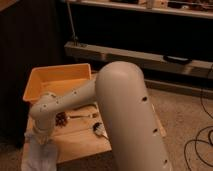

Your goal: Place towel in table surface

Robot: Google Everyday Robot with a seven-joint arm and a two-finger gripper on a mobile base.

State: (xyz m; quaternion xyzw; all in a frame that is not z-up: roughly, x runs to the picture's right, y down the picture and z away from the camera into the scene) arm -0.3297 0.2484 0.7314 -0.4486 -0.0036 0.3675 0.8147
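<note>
The pale grey-blue towel [41, 156] lies crumpled on the front left corner of the light wooden table surface [82, 139], partly drooping over its edge. My gripper [39, 138] comes down from the big white arm onto the towel's top and is shut, with the cloth bunched right under it. The wrist hides the point of contact.
A yellow-orange bin [55, 80] stands at the table's back left. A small brown object [61, 119] and a dark-and-white item [99, 129] lie mid-table. My bulky arm [127, 115] covers the table's right part. A low shelf rail [150, 57] runs behind, and cables [200, 145] lie on the floor at right.
</note>
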